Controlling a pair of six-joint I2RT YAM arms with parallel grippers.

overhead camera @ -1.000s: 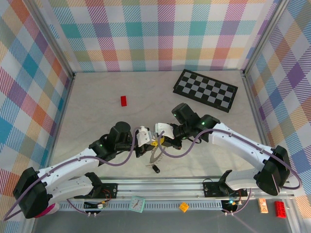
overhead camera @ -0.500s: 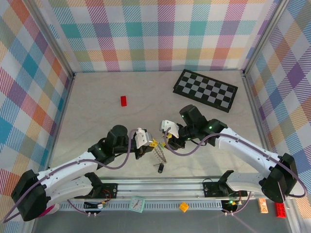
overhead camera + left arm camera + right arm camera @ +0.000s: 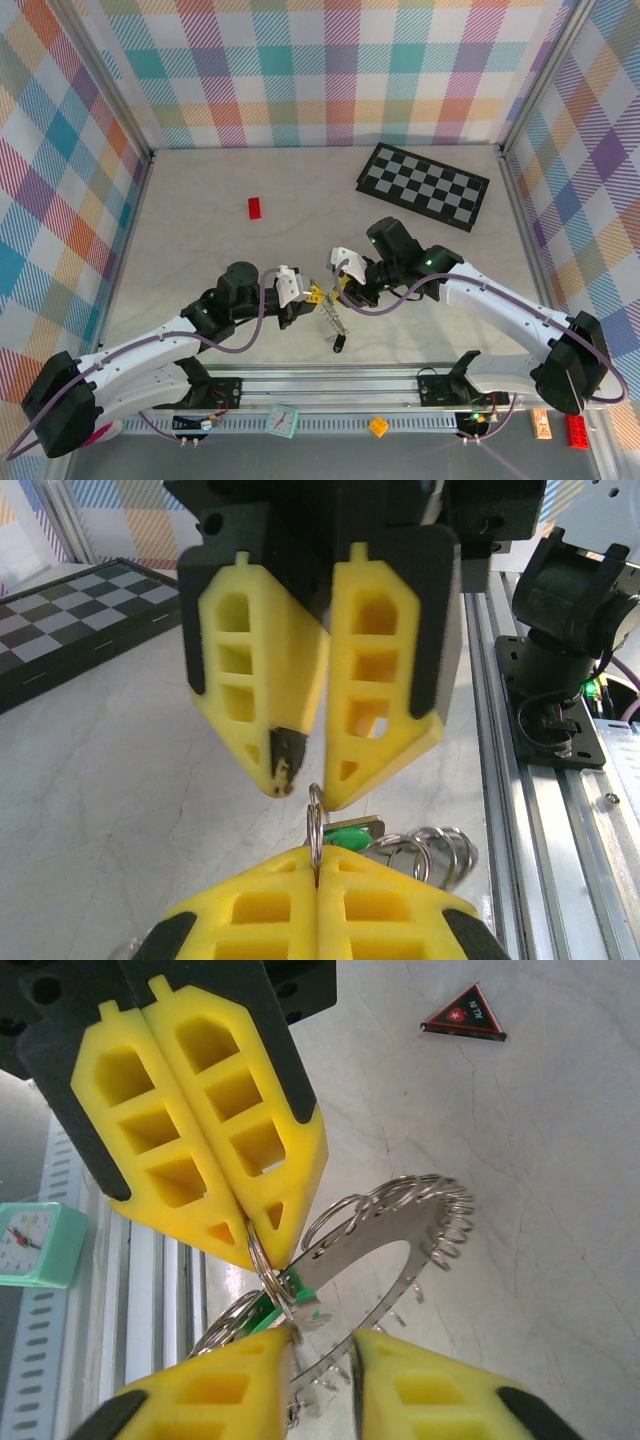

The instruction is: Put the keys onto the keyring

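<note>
- Nearest you, a teal clock (image 3: pixel 284 420) lies on the rail between the two arm bases.
- Just past the rail, above the tabletop (image 3: pixel 200 250), you've got the black key (image 3: pixel 340 346) at the low end of the keyring (image 3: pixel 400 1225). The keyring trails down from the two tools in the top view.
- Your left tool (image 3: pixel 316 865) is clenched on the keyring, with one thin wire loop pinched right at the fingertips. The light green key (image 3: pixel 350 835) sits just beside that pinch.
- Your right tool (image 3: pixel 322 1350) meets it tip to tip, released, with the fingers parted. Part of the keyring runs through the gap, and I cannot tell whether either finger touches it.
- Farther out on the left, a small red brick (image 3: pixel 255 207) lies alone, well apart from both tools.
- Farthest back on the right, the chequered board (image 3: pixel 424 185) lies flat near the rear wall, skewed to it.
</note>
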